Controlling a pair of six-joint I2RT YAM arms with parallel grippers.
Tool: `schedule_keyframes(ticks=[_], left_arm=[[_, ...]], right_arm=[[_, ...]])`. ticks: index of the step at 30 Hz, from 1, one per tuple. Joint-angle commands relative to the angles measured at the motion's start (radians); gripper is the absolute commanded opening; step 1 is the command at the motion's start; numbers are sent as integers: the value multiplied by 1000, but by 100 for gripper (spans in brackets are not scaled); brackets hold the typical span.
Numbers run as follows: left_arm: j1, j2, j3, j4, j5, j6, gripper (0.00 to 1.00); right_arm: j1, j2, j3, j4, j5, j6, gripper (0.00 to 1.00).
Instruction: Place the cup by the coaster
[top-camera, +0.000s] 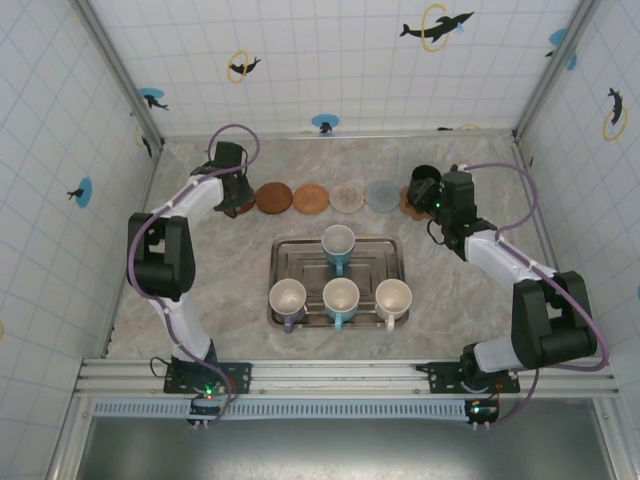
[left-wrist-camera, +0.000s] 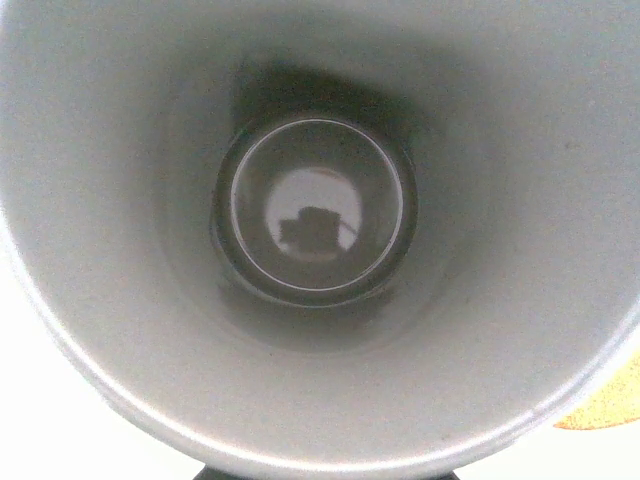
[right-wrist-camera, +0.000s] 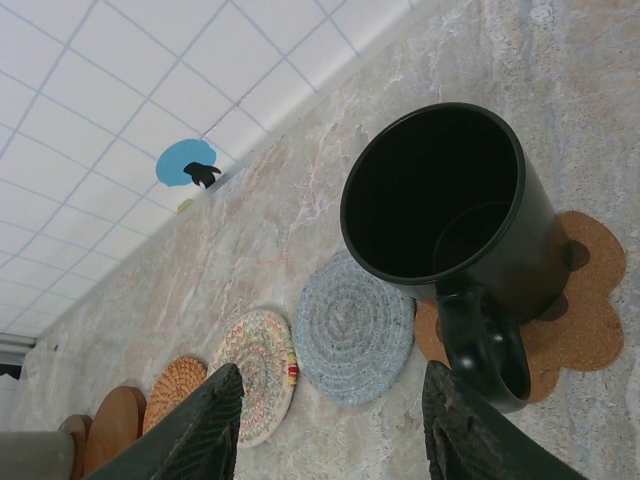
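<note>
At the upper left of the top view, the left end effector (top-camera: 229, 188) is closed on a pale cup (left-wrist-camera: 320, 340), held low beside the leftmost coaster (top-camera: 246, 206), probably for setting down there. A steel tray (top-camera: 391, 249) of four mugs sits mid-frame. Further right, the right end effector (right-wrist-camera: 332, 372) stands open, not gripping the black mug (right-wrist-camera: 440, 200) resting on a flower-shaped cork coaster (right-wrist-camera: 585, 320). The counter (top-camera: 450, 290) is marbled and the tiled walls (top-camera: 330, 50) carry dolphin stickers.

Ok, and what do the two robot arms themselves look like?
Both the left arm and the right arm have white links joined by chunky black joints. A purple cable loops along each one, and a small green light glows at each black base. The right tool has two black fingers with ridged, hatched inner faces.
</note>
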Motion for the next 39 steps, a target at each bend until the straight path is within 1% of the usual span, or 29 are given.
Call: schedule_keyframes(ticks=[1, 9, 14, 19, 23, 26, 30, 31, 33, 35, 38, 39], left_arm=[[10, 1, 34, 18, 8, 3, 19], [9, -17, 34, 14, 14, 6, 34], [9, -55, 26, 11, 15, 6, 44], [7, -125, -1, 24, 39, 2, 50], [-8, -189, -18, 32, 37, 2, 51], [-37, -237, -24, 35, 20, 4, 53], [-98, -309, -39, 50, -24, 5, 54], [-117, -326, -45, 56, -52, 8, 54], [-176, -371, -70, 65, -158, 4, 55], [-226, -423, -121, 111, -211, -10, 56], [-281, -519, -238, 225, -220, -42, 56], [-319, -555, -278, 268, -236, -51, 56]], right_arm=[[-4, 0, -10, 21, -2, -2, 50], [-5, 0, -8, 20, -2, -5, 50], [-6, -3, -8, 17, -2, -3, 50], [-6, -8, -8, 17, -5, 2, 50], [-3, -17, -7, 12, -6, 2, 52], [3, -28, -5, 1, 4, -3, 53], [20, -40, 11, -26, 22, -13, 55], [27, -41, 16, -33, 24, -18, 56], [39, -49, 34, -58, 33, -31, 57], [52, -59, 47, -76, 48, -45, 58], [71, -74, 67, -104, 67, -57, 59], [78, -78, 77, -119, 72, -63, 60]])
